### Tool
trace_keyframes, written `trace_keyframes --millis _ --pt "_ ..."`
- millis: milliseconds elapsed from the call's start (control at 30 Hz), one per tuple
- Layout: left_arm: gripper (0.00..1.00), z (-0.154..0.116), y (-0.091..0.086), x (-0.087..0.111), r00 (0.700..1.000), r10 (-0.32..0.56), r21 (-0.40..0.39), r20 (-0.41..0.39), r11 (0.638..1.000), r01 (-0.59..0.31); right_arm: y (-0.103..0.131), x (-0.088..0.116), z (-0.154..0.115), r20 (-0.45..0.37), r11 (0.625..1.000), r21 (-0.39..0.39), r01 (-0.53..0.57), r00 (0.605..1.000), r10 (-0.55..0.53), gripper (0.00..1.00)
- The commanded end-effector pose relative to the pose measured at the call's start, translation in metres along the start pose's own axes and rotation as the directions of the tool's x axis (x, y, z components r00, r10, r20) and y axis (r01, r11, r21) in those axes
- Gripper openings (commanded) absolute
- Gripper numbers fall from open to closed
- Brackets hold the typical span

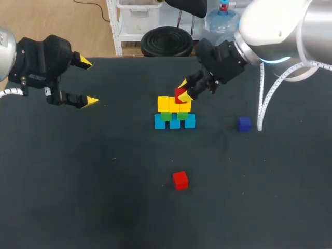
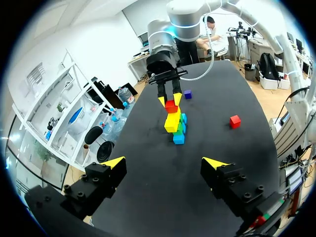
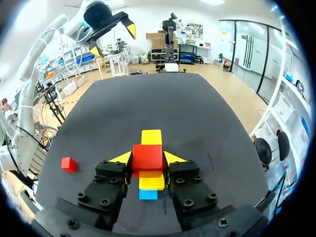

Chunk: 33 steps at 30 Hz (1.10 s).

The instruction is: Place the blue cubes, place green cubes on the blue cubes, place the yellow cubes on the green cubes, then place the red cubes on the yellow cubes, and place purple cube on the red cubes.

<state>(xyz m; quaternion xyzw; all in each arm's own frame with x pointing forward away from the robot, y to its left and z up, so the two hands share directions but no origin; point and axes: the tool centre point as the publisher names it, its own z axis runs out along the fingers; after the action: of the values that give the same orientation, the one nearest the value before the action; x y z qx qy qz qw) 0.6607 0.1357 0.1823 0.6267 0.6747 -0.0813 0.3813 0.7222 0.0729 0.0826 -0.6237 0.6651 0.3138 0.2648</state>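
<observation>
Right claw (image 3: 147, 163) grasps a red cube (image 3: 147, 154) just above the yellow cubes (image 1: 165, 104) of the stack, so it should lower straight, seat it flat, then release gently; left claw (image 1: 89, 82) hangs released, well apart.

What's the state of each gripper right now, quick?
Left gripper: open, holding nothing.
Right gripper: shut on a red cube, over the yellow cubes.

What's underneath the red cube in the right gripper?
Two yellow cubes, above green cubes and blue cubes. The right gripper hides whether the red cube touches them.
</observation>
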Motion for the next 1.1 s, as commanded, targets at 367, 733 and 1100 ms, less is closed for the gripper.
trace_keyframes --millis 367,733,1100 --pt "1.00 -0.0007 -0.0004 0.0024 1.000 0.004 -0.001 0.010 1.000 -0.004 -0.0035 0.0011 0.0003 -0.004 1.000 -0.007 -0.005 1.000 0.005 0.00" --pt "1.00 -0.0007 -0.0004 0.0024 1.000 0.004 -0.001 0.010 1.000 -0.004 -0.0040 0.0014 0.0009 -0.003 1.000 -0.009 -0.006 1.000 0.006 0.00" --pt "1.00 -0.0007 -0.0004 0.0024 1.000 0.004 -0.001 0.010 1.000 -0.004 -0.0044 0.0009 0.0022 -0.007 1.000 -0.012 -0.004 1.000 0.004 0.00"
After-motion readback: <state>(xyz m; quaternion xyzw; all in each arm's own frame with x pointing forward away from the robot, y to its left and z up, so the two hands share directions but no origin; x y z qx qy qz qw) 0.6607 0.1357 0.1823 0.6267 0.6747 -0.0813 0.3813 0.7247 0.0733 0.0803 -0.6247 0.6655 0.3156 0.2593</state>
